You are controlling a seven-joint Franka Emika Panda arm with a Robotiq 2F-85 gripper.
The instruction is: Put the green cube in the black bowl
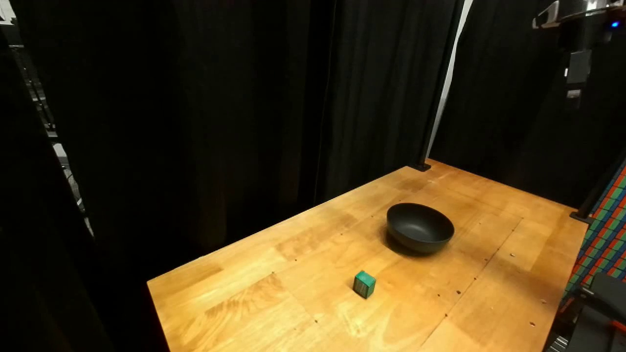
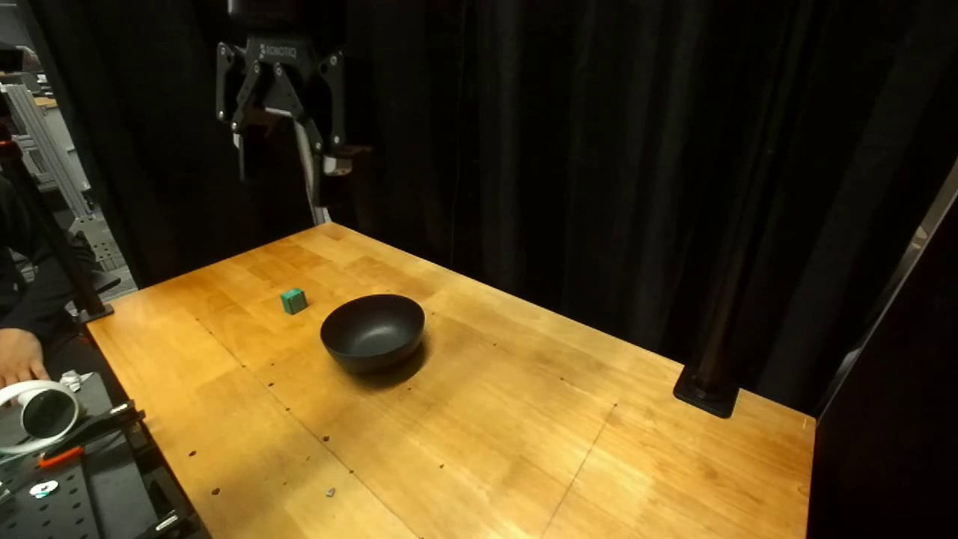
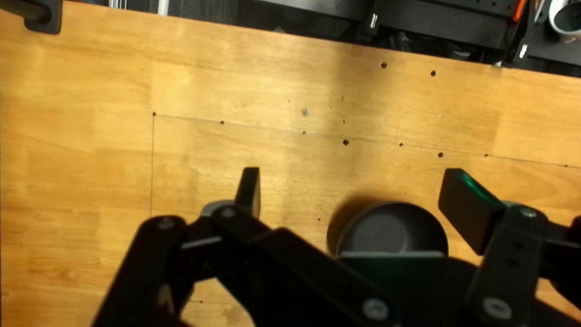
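Note:
The green cube point(image 1: 364, 284) sits on the wooden table, apart from the black bowl point(image 1: 420, 229). In an exterior view the cube point(image 2: 293, 301) also shows a short way from the bowl point(image 2: 373, 335). The bowl stands upright with nothing visible inside it. My gripper point(image 2: 281, 189) hangs high above the table with its fingers wide apart and nothing between them. It also shows at the upper right in an exterior view point(image 1: 577, 93). In the wrist view the gripper point(image 3: 352, 175) is open, and the bowl point(image 3: 386, 229) lies below between the fingers, partly covered by the gripper body. The cube is out of the wrist view.
The wooden table point(image 2: 494, 419) has black posts with foot plates point(image 2: 705, 391) at its edges. Black curtains point(image 1: 254, 122) hang behind it. A dark side cart point(image 2: 112, 479) with tools and a white round item point(image 2: 37, 415) stands beside it. A person's hand point(image 2: 21, 355) is near the cart.

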